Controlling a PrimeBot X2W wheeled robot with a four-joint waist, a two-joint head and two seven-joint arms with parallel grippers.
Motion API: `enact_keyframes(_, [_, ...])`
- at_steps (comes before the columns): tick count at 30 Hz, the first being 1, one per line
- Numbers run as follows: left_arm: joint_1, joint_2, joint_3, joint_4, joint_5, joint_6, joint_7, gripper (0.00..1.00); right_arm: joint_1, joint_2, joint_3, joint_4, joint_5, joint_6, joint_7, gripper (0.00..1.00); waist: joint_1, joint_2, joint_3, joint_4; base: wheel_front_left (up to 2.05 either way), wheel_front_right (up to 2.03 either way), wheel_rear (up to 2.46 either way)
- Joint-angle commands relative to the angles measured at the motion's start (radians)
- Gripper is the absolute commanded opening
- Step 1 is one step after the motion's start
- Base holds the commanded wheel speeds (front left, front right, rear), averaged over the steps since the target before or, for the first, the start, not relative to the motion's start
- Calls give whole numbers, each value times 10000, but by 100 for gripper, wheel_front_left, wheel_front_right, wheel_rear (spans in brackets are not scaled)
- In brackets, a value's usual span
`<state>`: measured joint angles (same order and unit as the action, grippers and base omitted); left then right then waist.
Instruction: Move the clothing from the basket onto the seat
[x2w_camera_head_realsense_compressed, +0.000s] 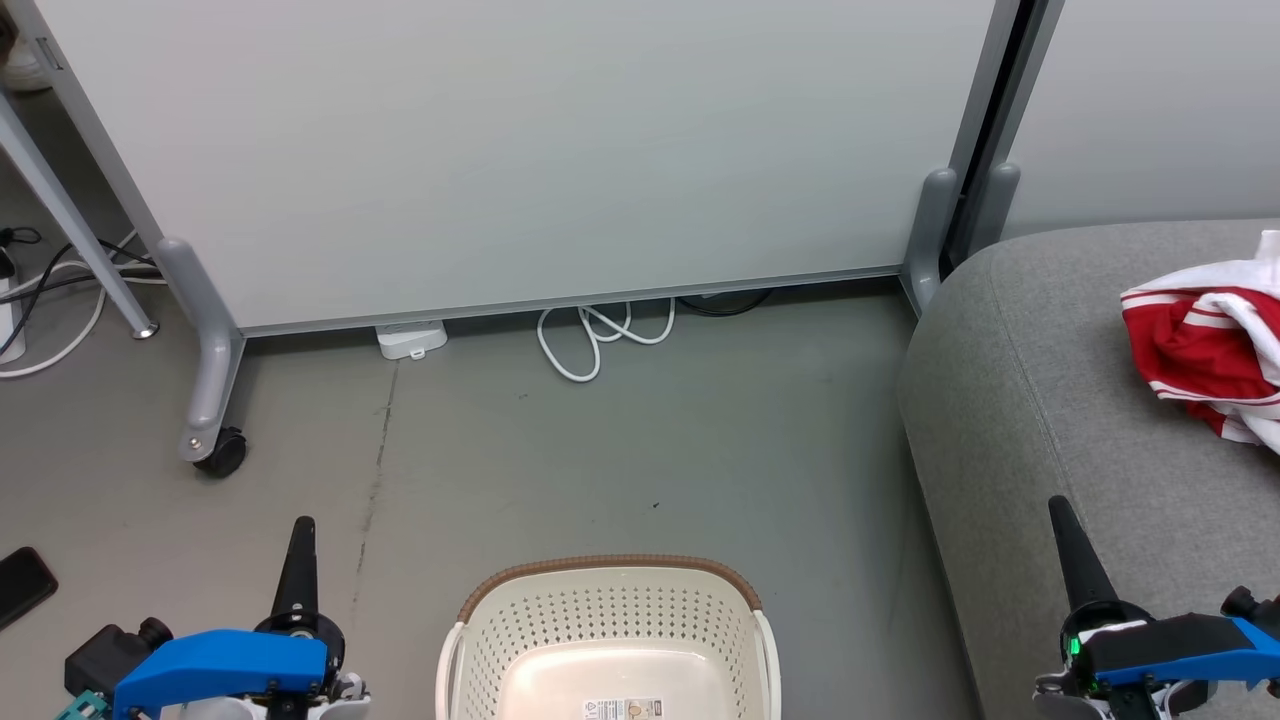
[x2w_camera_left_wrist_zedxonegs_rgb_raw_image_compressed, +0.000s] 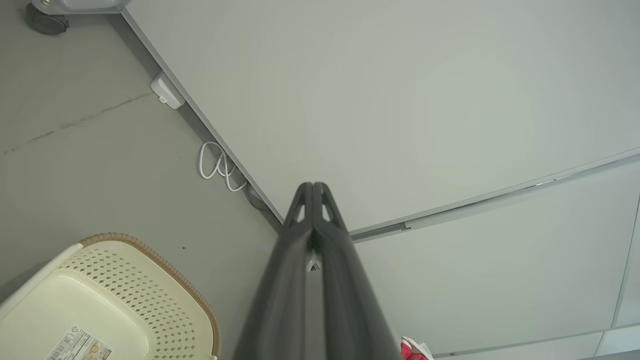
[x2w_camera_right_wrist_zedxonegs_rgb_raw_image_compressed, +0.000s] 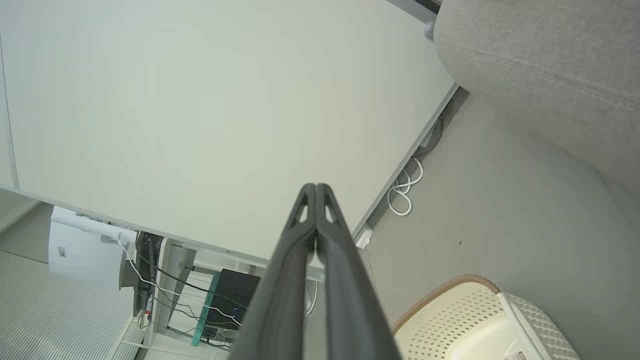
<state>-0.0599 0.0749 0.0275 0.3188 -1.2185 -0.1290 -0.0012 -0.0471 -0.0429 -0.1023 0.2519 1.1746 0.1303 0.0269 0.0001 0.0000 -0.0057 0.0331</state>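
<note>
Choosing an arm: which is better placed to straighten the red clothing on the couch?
Probably right: the right gripper is by the seat bearing the clothing; the left gripper sits beyond the basket.

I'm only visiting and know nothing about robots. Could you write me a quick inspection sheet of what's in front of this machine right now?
Surface: grey floor with a thin crack line.
Job's things: the cream basket shows a bare bottom with a label; the red and white clothing lies bunched on the grey seat.
Clutter: flat black object on the floor at the lower left.
Hands: left hand and right hand are both shut, holding nothing.
Cables: white cable looped under the panel's edge; more cables at the far left.
Surroundings: pale partition panel on castors.
</note>
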Motion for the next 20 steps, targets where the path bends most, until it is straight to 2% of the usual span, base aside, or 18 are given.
enact_keyframes(1, [-225,0,117,-150,-265,-19,97,0,-235,-74,-27,-104,311,5,86,0,-1,0,3,-10,0,0,0])
enact_keyframes(20, [-354,-96,429,-394,-1689,-23,517,0,-416,-85,-68,-100,1890,6,409,0,-1,0,32,-118,0,0,0])
